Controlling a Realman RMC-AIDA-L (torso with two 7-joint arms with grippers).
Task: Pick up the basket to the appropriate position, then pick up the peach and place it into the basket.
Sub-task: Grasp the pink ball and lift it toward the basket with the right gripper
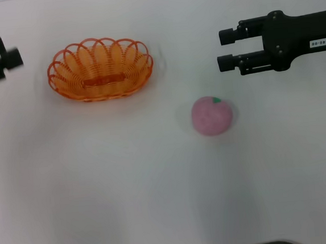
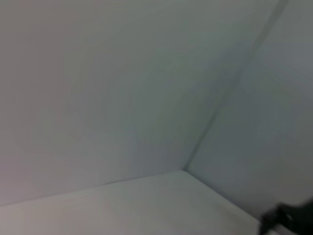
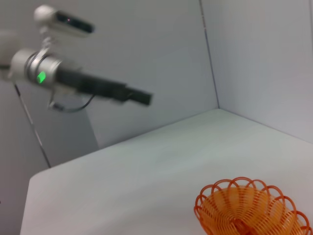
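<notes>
Two things sit on the white table [image 1: 130, 205], and neither has been touched. Nearest is the peach [image 1: 211, 116], stem spot up, on bare surface. Farther back and to the left stands the basket [image 1: 100, 68], upright and empty, well apart from the fruit. Beyond them the grippers hover off the table. The right gripper [image 1: 226, 49] hangs behind and to the right of the peach with its fingers spread and holding nothing. The left gripper [image 1: 12, 57] waits at the left edge near the basket; whether it is open, I cannot tell. The basket likely comes first: the left arm should pinch the looped rim squarely, lift it level, and set it near the peach.
</notes>
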